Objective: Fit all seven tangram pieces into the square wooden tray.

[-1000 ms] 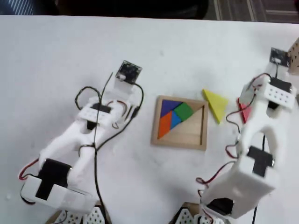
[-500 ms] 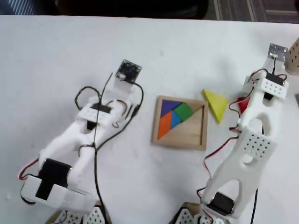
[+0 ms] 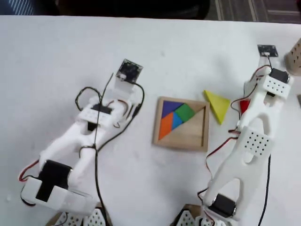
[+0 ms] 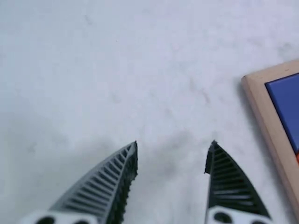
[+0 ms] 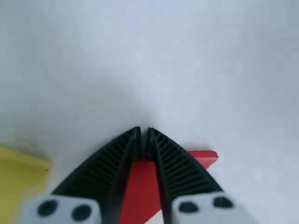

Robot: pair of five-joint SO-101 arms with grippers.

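The square wooden tray (image 3: 181,146) lies mid-table with a dark blue (image 3: 170,108), a green (image 3: 185,112), an orange (image 3: 165,126) and a light blue piece (image 3: 177,121) in its left half. A yellow triangle (image 3: 218,104) lies just right of the tray. A red piece (image 3: 243,106) peeks out beside the right arm's wrist. In the right wrist view my right gripper (image 5: 144,133) is shut, with the red piece (image 5: 140,186) between its fingers and the yellow triangle (image 5: 18,177) off to the side. My left gripper (image 4: 174,156) stands open over bare table, left of the tray's corner (image 4: 261,107).
A pale perforated wooden object (image 3: 295,56) stands at the right edge of the table. Both arm bases sit along the near edge. The table's far edge runs along the top of the high view.
The right arm has stretched toward the far side, its wrist moving away and slightly left. The red piece has shifted a little the same way. The left arm has stayed still.
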